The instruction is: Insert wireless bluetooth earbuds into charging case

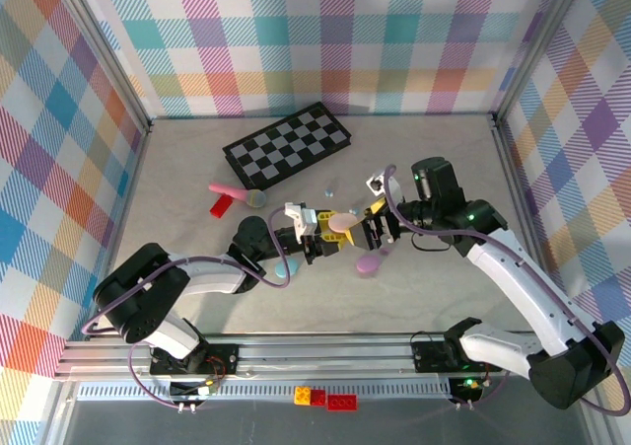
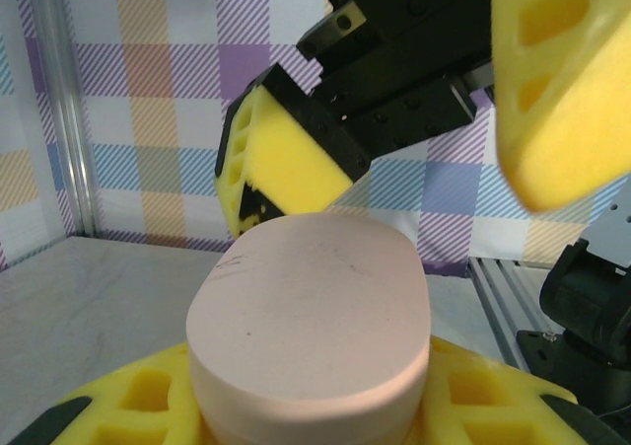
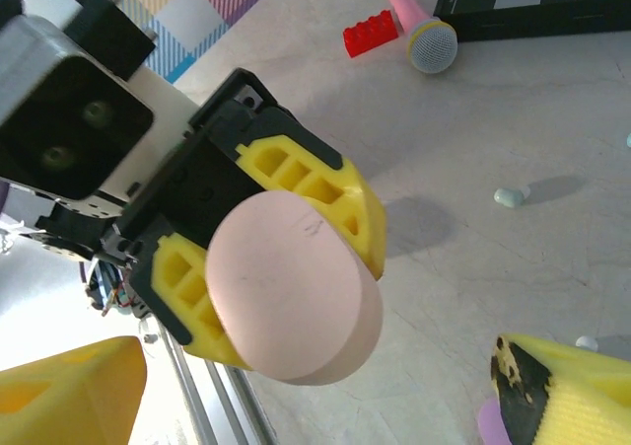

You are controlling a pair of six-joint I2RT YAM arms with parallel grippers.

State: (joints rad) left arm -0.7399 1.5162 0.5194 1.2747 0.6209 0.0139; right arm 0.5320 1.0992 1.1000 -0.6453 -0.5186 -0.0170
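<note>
Left gripper (image 1: 333,233) clamped on pink case (image 2: 311,307), flat oval face toward wide-open, empty right gripper (image 1: 373,226) just beside; long axis unclear.

1. L arm (image 1: 202,275) reaches fwd & to the right from its base, held raised, elbow near base
2. L pincer (image 1: 330,232) points right, jaws clamped on pink oval case (image 1: 341,224), one yellow finger each side
3. R arm (image 1: 518,277) angles up & in toward centre, wrist turned left
4. R pincer (image 1: 377,230) faces L pincer, jaws spread wide, yellow fingers (image 2: 291,164) close by case top, not gripping
</note>
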